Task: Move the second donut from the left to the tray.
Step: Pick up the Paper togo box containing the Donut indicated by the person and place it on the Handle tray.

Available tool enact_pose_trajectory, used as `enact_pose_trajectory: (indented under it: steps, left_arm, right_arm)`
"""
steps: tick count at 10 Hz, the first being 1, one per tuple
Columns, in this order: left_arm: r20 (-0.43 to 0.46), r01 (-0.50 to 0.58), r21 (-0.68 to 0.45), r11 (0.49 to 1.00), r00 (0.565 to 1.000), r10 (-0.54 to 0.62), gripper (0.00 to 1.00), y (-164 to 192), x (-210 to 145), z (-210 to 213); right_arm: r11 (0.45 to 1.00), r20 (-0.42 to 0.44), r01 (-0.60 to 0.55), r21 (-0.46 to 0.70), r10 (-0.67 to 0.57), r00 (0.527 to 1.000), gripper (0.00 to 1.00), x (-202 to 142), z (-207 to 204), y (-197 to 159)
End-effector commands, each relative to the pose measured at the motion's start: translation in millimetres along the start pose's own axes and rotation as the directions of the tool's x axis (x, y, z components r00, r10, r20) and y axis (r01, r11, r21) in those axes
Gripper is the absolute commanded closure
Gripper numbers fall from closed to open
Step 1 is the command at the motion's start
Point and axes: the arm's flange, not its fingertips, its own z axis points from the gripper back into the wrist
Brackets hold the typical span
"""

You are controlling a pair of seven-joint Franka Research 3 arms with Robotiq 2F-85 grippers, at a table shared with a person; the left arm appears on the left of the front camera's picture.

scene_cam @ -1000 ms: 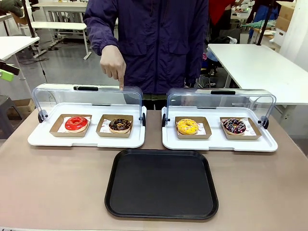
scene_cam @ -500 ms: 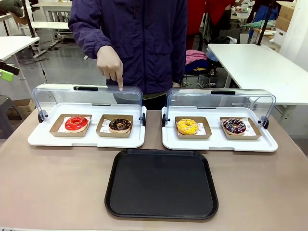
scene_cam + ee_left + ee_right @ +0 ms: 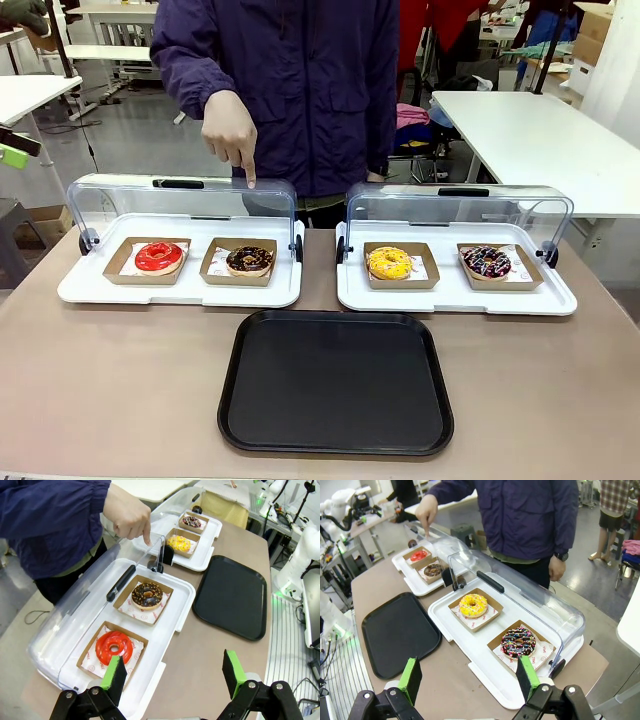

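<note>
Chocolate donut (image 3: 249,260): dark ring with tan crumbs, in its brown holder on the left white display tray (image 3: 90,292), just right of the red donut (image 3: 159,256).
Black tray (image 3: 335,385): near middle of the table, apart from that donut.
Person's hand (image 3: 232,130): far side, index finger pointing down above the raised clear lid (image 3: 180,205).
Left gripper (image 3: 174,672): fingers spread wide, over the table's left end.
Right gripper (image 3: 469,676): fingers spread wide, over the right end.

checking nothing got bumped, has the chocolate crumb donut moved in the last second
No. The chocolate crumb donut sits in the same spot on the left white display tray, with the same gap to the red donut as before.
</note>
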Motion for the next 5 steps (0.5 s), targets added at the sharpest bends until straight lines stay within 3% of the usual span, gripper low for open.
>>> enact_pose_trajectory:
  steps: [1,3,4,5]
  left_arm:
    - [-0.06,0.065,0.003,0.998,0.996,-0.065,0.0,-1,26,-2]
    - [-0.22,0.171,-0.025,0.985,0.96,-0.172,0.0,-8,73,-26]
    - [-0.296,0.225,-0.056,0.973,0.927,-0.232,0.0,-16,92,-46]
    - [-0.383,0.307,-0.114,0.945,0.864,-0.327,0.0,-30,112,-81]
  right_arm:
    - [1.0,0.031,-0.025,0.0,0.024,0.999,0.0,3,-1,-3]
    - [1.0,0.031,-0.025,0.0,0.024,0.999,0.0,3,-1,-3]
    - [1.0,0.031,-0.025,0.0,0.024,0.999,0.0,3,-1,-3]
    - [1.0,0.031,-0.025,0.0,0.024,0.999,0.0,3,-1,-3]
